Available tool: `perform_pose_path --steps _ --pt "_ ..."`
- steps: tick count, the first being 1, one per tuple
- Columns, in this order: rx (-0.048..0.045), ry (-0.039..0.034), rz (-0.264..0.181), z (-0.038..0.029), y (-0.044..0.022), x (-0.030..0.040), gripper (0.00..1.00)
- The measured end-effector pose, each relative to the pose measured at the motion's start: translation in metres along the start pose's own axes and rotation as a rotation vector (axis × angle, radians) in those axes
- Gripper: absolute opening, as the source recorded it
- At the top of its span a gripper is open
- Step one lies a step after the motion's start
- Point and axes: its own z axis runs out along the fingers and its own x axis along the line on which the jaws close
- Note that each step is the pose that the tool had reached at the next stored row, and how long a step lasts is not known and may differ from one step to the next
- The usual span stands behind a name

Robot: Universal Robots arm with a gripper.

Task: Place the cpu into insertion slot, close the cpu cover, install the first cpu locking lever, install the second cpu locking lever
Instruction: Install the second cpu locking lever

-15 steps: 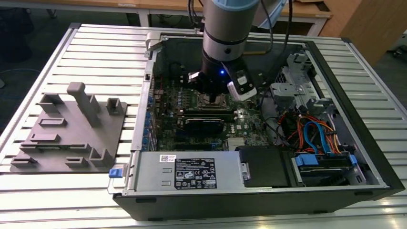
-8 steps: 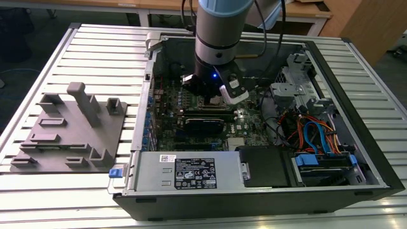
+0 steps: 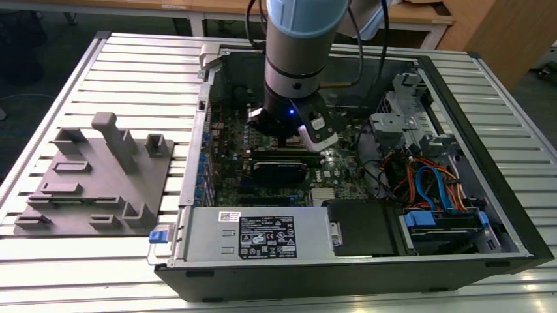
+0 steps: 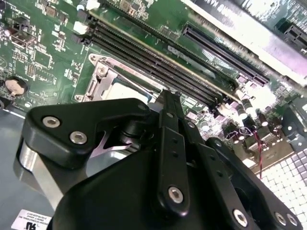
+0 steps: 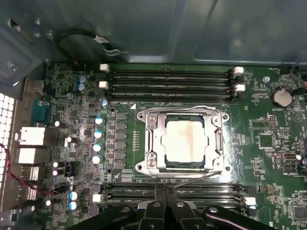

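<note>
inside the computer case (image 3: 487, 215), our gripper (image 5: 165, 194) hung with jaws clenched on nothing beside the cpu cover (image 5: 184, 142), closed over the seated cpu (image 5: 184, 140).

Ribbed pale metal worktable (image 3: 130, 65) bears a grey moulded fixture plate (image 3: 96, 189). Wooden desks (image 3: 418, 16) stand beyond; dark floor (image 3: 35, 59) surrounds.

The exterior view looks steeply down from above and in front onto an open computer case (image 3: 487, 215) on a slatted table (image 3: 130, 59). Both wrist views sit close over the green circuit board (image 5: 268, 163), sharing the insertion slot (image 5: 184, 142) and memory slots (image 5: 170, 81), with gripper (image 5: 165, 201) linkage in the foreground.
</note>
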Motion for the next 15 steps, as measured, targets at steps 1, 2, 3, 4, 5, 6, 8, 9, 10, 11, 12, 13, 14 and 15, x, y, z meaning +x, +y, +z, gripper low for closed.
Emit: perform_pose_path --steps 1,2,3,4,5,6,8,9,10,11,12,13,14,15 --pt "-0.0057 0.0001 0.000 0.0003 -0.0018 0.0001 0.11" --pt "-0.0114 0.0001 0.000 0.0006 -0.0033 0.0002 0.11" --pt "-0.0165 0.0000 0.000 0.0011 -0.0046 0.0004 0.11" --pt "-0.0212 0.0001 0.000 0.0016 -0.0056 0.0005 0.11" --pt "-0.0247 0.0000 0.000 0.0025 -0.0062 0.0007 0.11" --pt "-0.0273 0.0001 0.000 0.0036 -0.0064 0.0009 0.11" --pt "-0.0313 0.0002 0.000 0.0055 -0.0071 0.0013 0.11" --pt "-0.0332 0.0002 0.000 0.0066 -0.0075 0.0016 0.11" --pt "-0.0349 0.0002 0.001 0.0077 -0.0078 0.0020 0.11" --pt "-0.0364 0.0002 0.001 0.0088 -0.0082 0.0025 0.11" --pt "-0.0379 0.0002 0.001 0.0099 -0.0086 0.0032 0.11" --pt "-0.0393 0.0002 0.001 0.0110 -0.0091 0.0040 0.11" --pt "-0.0406 0.0002 0.001 0.0121 -0.0095 0.0049 0.11" --pt "-0.0419 0.0002 0.001 0.0132 -0.0099 0.0059 0.11"
